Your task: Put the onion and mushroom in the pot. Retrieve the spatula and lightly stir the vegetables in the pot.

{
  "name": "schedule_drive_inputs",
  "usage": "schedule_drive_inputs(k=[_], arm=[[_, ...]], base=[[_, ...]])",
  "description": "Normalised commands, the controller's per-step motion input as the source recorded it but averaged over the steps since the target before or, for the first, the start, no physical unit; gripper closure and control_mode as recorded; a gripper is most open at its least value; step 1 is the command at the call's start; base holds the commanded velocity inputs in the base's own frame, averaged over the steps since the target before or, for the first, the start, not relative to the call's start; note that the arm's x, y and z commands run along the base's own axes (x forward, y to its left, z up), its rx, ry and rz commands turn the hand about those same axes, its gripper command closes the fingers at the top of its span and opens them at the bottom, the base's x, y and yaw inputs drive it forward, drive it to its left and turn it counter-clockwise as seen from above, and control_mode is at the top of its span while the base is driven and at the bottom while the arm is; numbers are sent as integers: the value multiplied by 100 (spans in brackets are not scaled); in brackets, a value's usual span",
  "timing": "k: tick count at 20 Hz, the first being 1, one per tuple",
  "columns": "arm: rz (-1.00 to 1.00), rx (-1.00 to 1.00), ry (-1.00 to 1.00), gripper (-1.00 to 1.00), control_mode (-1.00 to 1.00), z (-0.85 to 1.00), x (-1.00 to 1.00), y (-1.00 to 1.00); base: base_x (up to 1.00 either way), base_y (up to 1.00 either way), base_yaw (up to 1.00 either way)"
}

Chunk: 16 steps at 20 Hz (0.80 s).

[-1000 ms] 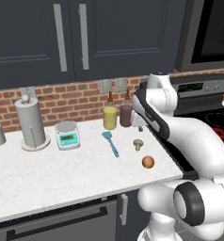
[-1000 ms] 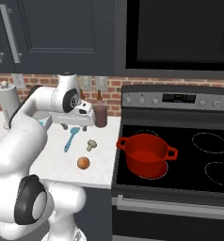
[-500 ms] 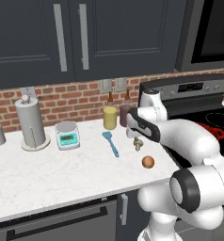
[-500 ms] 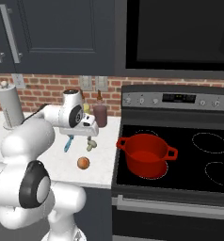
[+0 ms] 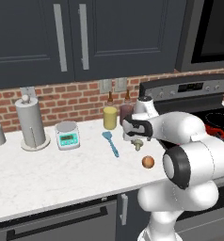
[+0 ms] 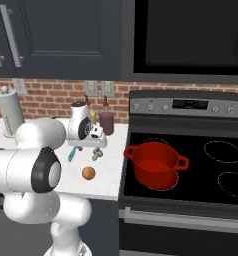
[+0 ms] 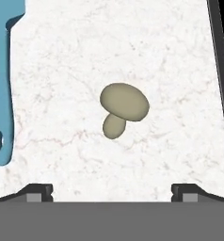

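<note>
bare counter (image 7: pixel 180 70) round mushroom (image 7: pixel 122 107), spatula (image 7: pixel 3 80) beside

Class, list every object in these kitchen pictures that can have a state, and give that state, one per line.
mushroom: lying on the counter, not gripped
onion: loose on the counter
spatula: flat on the counter
pot: on the stove, uncovered, empty
gripper: open, above the mushroom
</note>
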Motion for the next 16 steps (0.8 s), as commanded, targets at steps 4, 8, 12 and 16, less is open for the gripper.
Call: schedule_drive_inputs(k=[4,8,12,16], arm=[[0,0,3,-100,-100,-3,0,0],[0,0,5,-100,-100,-12,4,0],[0,0,7,-100,-100,-24,27,0],[-1,0,9,-100,-100,-21,31,0]], base=[[0,0,0],[0,0,0],[0,0,0],[0,0,0]])
